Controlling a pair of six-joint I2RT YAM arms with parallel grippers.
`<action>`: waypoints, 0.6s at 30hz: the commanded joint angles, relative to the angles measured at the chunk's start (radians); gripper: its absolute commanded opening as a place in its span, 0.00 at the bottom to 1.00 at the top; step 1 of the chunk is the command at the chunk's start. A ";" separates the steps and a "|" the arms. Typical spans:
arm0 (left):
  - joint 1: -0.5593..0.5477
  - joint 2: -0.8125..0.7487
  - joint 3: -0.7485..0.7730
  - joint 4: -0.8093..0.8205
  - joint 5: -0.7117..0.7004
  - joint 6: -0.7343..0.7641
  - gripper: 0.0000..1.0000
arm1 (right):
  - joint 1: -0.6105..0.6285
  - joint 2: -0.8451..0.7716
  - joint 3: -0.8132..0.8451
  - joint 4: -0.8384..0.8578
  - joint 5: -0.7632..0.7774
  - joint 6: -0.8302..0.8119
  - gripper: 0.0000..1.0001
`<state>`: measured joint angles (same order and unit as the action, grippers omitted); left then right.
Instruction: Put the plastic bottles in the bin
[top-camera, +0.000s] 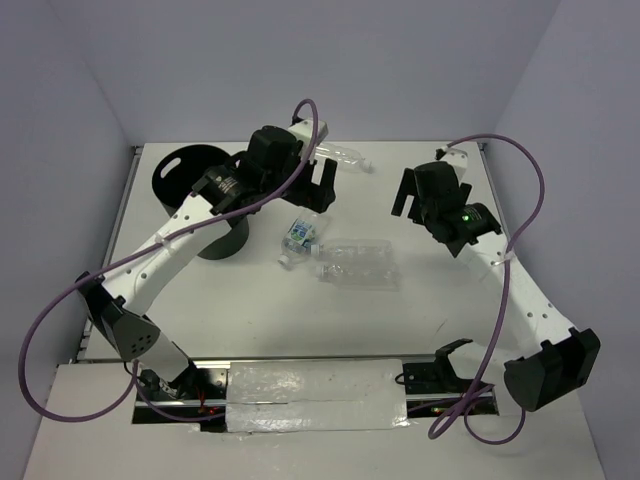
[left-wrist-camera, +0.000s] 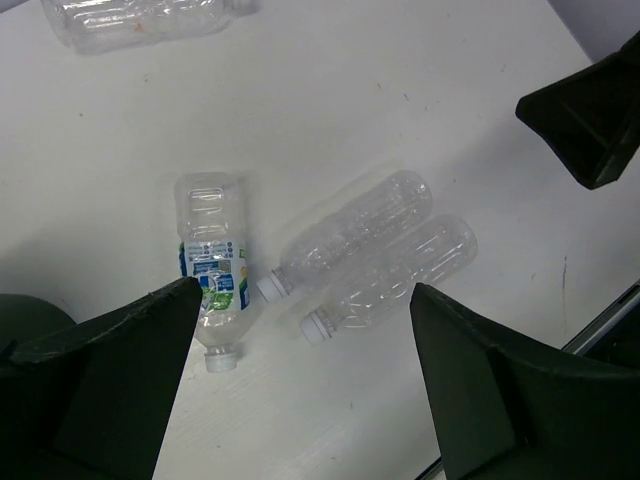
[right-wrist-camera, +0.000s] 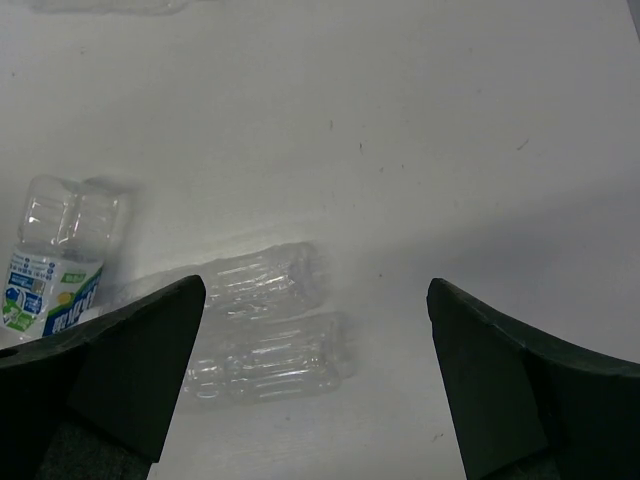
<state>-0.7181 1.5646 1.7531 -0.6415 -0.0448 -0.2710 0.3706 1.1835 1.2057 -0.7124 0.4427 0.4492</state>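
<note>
The left arm (top-camera: 165, 250) and right arm (top-camera: 520, 295) are white tubes with fat black joints. A thin purple cable (top-camera: 26, 355) loops off each. The left pincer (left-wrist-camera: 305, 292) and right pincer (right-wrist-camera: 315, 290) are black, with flat wedge fingers. A tiny green light (top-camera: 466, 214) glows on the right arm.

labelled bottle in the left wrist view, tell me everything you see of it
The labelled bottle is small, clear crinkly plastic with a white cap and a blue-green label round its middle. It lies on its side on the white table, looks empty, ungripped. The cap of a clear bottle sits right by its shoulder; contact unclear.
</note>
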 joint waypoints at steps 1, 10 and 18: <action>-0.001 0.017 0.016 0.048 -0.046 -0.037 0.99 | 0.007 -0.028 -0.021 0.028 0.033 0.020 1.00; -0.003 0.066 -0.027 0.075 -0.174 -0.082 0.99 | 0.007 -0.139 -0.107 0.086 0.016 0.016 1.00; -0.003 0.380 0.167 -0.125 -0.317 -0.083 0.99 | 0.005 -0.254 -0.207 0.079 -0.015 0.037 0.99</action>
<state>-0.7185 1.8481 1.8523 -0.6735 -0.2649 -0.3443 0.3706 0.9794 1.0370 -0.6621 0.4435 0.4603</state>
